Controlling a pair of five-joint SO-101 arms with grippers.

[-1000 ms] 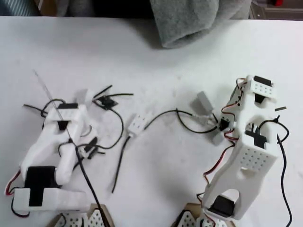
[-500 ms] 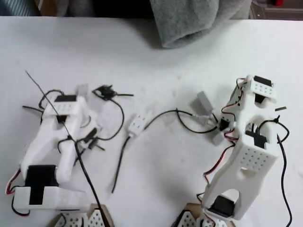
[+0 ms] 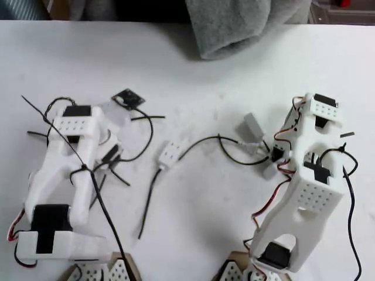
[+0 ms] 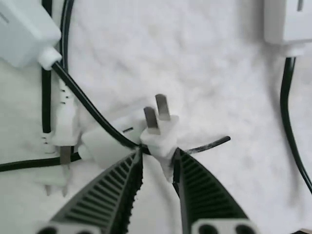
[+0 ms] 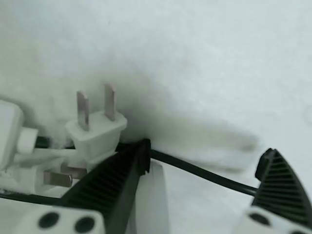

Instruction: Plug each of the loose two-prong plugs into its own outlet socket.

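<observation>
Left pincer [image 4: 157,165] pinches a white plug [image 4: 160,131], prongs pointing away; an outlet socket [image 4: 287,22] lies well beyond. Right pincer [image 5: 207,152] is spread, second plug [image 5: 95,131] beside one finger

In your left wrist view the socket [image 4: 288,22] and the white adapter [image 4: 22,31] are cut off by the edge, and the white plug [image 4: 161,134] has its base hidden between the fingers [image 4: 122,190]. In your right wrist view a white block [image 5: 9,131] is cropped at the edge and the table [image 5: 219,58] behind the second plug [image 5: 95,131] is blurred. From above, the small black part [image 3: 128,98] is too small to tell.
</observation>
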